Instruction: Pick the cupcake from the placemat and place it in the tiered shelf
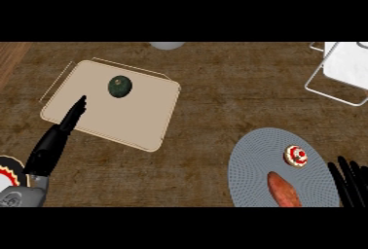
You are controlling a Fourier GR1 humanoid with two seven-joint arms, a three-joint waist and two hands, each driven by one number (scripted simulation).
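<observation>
Brown counter (pixel 215 121) with tan board (pixel 108 109), grey placemat (pixel 251 170), white shelf (pixel 343 70).

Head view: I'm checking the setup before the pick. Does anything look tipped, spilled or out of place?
Nothing stands out. The cupcake sits on the grey placemat beside a sweet potato, nothing spilled. The tan cutting board lies askew, carrying an avocado.

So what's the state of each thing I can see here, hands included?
Small red-and-white cupcake: resting on the placemat, not held.
Orange sweet potato: lying on the same mat.
Round grey placemat: flat on the counter.
Dark green avocado: lying on the board.
Beige cutting board: flat.
White wire tiered shelf: holds nothing visible.
Left hand: open, fingers straight over the board.
Right hand: open, beside the mat.
</observation>
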